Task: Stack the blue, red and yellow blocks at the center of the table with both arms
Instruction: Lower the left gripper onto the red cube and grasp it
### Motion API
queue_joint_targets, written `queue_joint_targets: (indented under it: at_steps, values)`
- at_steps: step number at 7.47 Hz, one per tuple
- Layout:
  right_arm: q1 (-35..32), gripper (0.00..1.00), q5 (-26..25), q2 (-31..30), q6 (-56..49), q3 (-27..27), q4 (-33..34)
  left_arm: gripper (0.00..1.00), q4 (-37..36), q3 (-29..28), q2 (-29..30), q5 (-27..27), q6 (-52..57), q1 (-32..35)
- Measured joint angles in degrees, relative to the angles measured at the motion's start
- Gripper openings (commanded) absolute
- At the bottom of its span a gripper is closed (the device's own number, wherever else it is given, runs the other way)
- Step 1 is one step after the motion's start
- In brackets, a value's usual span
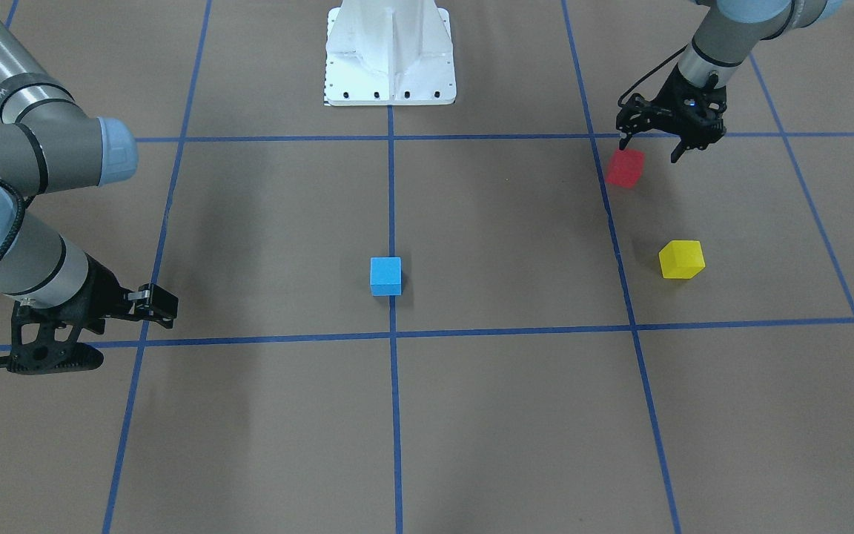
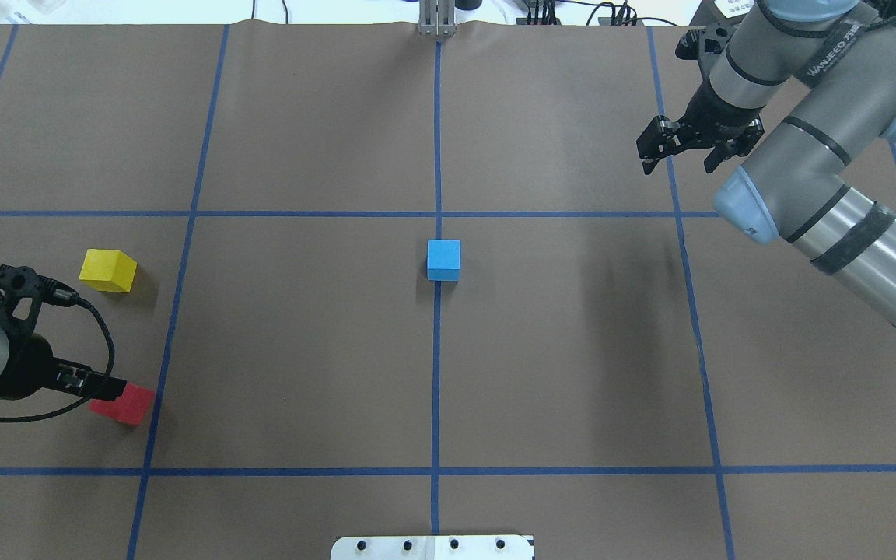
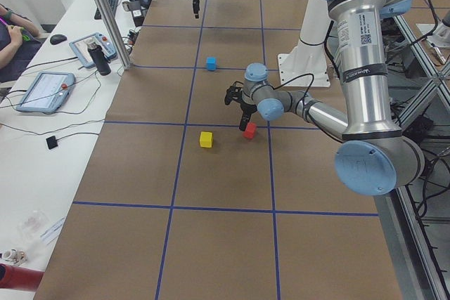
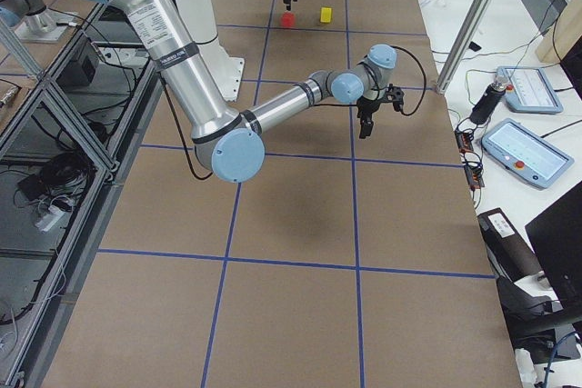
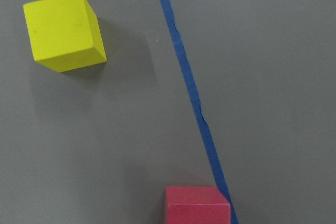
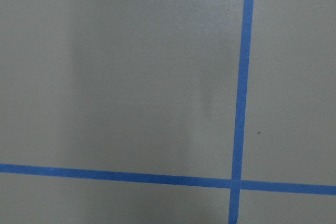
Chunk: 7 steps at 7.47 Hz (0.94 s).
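Overhead exterior shows the blue block (image 2: 443,259) centred; the left pincer (image 1: 649,148), wide and empty, hangs by the red block (image 1: 626,167) and, I judge, next needs to straddle it and close.

Centre block (image 2: 443,259) sits on the table (image 2: 572,350) at its middle line — far block (image 2: 108,270) and near block (image 2: 127,404) lie well left.

text: none legible | right arm (image 2: 833,50): blurred white lettering | left arm (image 3: 365,40): code sticker

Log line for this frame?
nothing stacked | blue block at center | left pincer open at red block | yellow block loose | right pincer open, empty
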<state>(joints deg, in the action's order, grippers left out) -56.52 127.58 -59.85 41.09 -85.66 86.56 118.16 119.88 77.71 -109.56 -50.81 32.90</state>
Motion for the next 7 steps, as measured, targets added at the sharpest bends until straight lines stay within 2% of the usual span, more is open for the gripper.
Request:
queue_joint_targets:
  at_steps: [7]
  values:
    - [-0.1, 0.99, 0.0, -1.2, -0.3, 0.1, -0.2, 0.99, -0.1, -4.5, 3.0, 0.9, -1.7, -3.1]
